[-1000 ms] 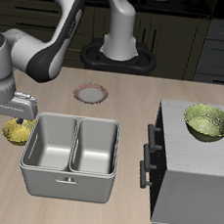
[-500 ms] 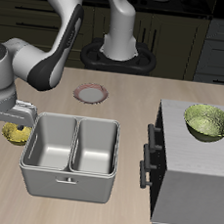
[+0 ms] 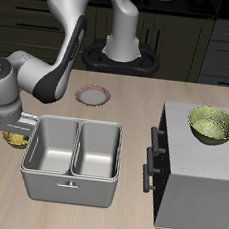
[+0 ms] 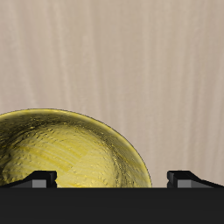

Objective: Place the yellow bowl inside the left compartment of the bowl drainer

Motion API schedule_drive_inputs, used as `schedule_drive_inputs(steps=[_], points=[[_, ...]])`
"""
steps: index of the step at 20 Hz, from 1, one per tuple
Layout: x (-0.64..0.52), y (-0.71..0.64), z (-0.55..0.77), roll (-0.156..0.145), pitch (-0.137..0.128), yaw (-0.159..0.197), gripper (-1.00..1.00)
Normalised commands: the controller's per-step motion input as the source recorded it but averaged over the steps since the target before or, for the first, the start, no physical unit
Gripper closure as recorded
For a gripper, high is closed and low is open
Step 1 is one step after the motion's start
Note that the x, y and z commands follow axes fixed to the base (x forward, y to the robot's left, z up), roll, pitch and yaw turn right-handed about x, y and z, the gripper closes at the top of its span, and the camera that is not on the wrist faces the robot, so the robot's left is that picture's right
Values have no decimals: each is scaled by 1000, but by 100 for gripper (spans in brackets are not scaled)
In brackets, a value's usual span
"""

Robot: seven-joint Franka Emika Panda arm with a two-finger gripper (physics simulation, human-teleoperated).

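Golden-yellow and speckled, the small round yellow bowl (image 4: 70, 150) takes up the lower left of your wrist view, resting on the pale wooden table (image 4: 131, 61) between the two spread fingertips (image 4: 39, 178) of your gripper (image 3: 14, 130). From the exterior view, you see only a sliver of it, just beside the gray brushed-metal bowl drainer (image 3: 68, 187), outside its left compartment (image 3: 53, 146). That view alone shows the larger greenish bowl (image 3: 213, 125) atop the gray box (image 3: 194, 186).
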Motion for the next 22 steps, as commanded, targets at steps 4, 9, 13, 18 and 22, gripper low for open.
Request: schedule_drive_inputs(steps=[4,9,13,18,22], points=[[-51,105,-419,48,115,-21,-100],[-89,148,-164,39,36,4,100],[-152,62,163,43,-6,-14,100],[-134,-210,359,-32,-33,-4,100],[-153,-53,414,-29,-41,6,100]])
